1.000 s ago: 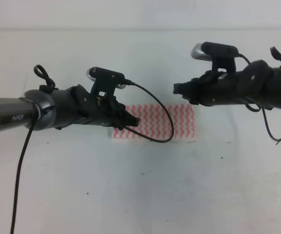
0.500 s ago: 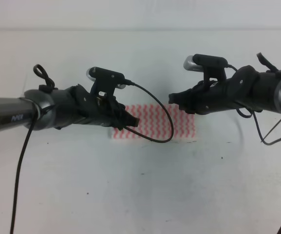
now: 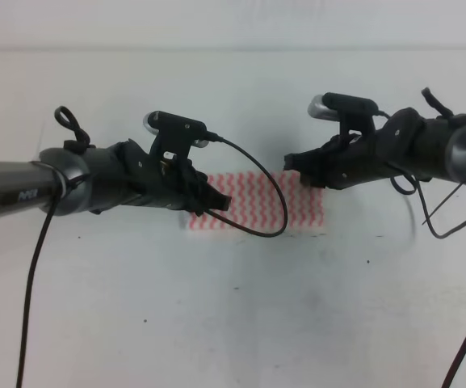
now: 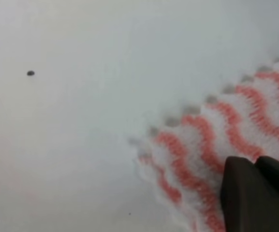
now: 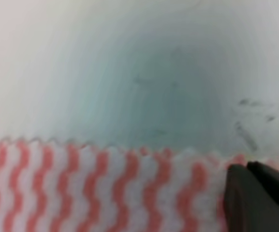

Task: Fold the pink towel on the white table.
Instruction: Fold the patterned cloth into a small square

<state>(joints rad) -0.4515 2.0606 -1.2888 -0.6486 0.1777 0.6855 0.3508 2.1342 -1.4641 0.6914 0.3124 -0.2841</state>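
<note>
The pink towel [image 3: 297, 204] lies as a flat striped strip on the white table [image 3: 233, 323], its left part hidden behind my left arm. My left gripper [image 3: 223, 202] sits low over the towel's left end. In the left wrist view its fingers [image 4: 241, 193] are pressed together on the towel [image 4: 202, 140] close to a slightly raised corner. My right gripper [image 3: 291, 162] hovers at the towel's far edge, right of centre. The right wrist view shows its dark fingers [image 5: 241, 193] shut, tips over the striped cloth [image 5: 81, 188] by that edge.
A black cable [image 3: 273, 202] loops from the left wrist camera across the towel. More cables [image 3: 459, 226] hang at the right. Small dark specks [image 3: 367, 260] dot the table in front of the towel.
My right arm has swung left and down toward the towel's far edge, then eased slightly back right. The left arm and the towel have stayed still.
</note>
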